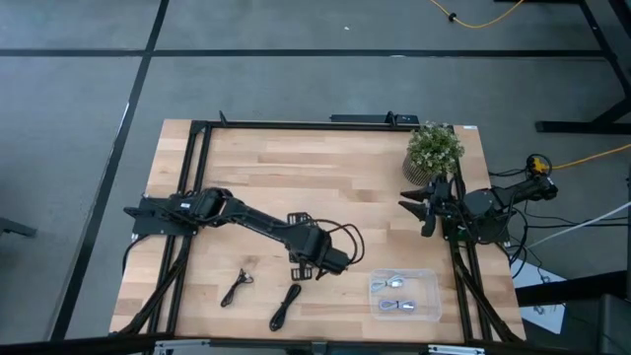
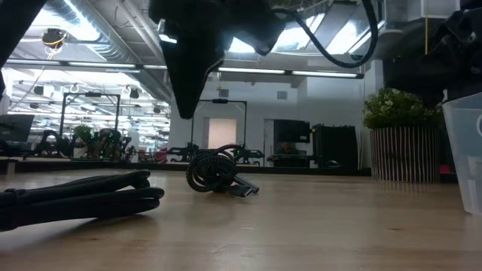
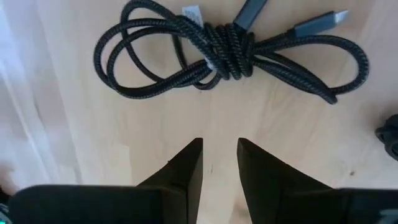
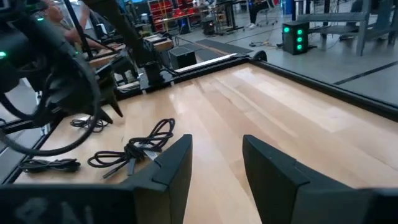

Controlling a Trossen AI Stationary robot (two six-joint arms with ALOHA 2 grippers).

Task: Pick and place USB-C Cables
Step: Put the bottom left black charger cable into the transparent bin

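Observation:
A black braided USB-C cable bundle [image 3: 230, 50] lies flat on the wooden table, just ahead of my left gripper [image 3: 219, 155]. That gripper hovers open above it, near the table's middle [image 1: 306, 266]. In the low view its fingers [image 2: 184, 83] hang over the coiled bundle [image 2: 218, 173]. Two more black cables [image 1: 237, 286] [image 1: 286, 306] lie toward the near edge. Two pale cables [image 1: 392, 284] [image 1: 394, 305] rest inside a clear container [image 1: 434, 286]. My right gripper [image 4: 216, 165] waits open at the table's right edge [image 1: 426, 212].
A potted plant [image 1: 434, 148] stands at the far right corner, next to the right arm. The clear container's wall [image 2: 467, 150] rises at the near right. A long yellow cable [image 1: 483, 20] lies on the floor beyond the table. Bare wood spans the far left half.

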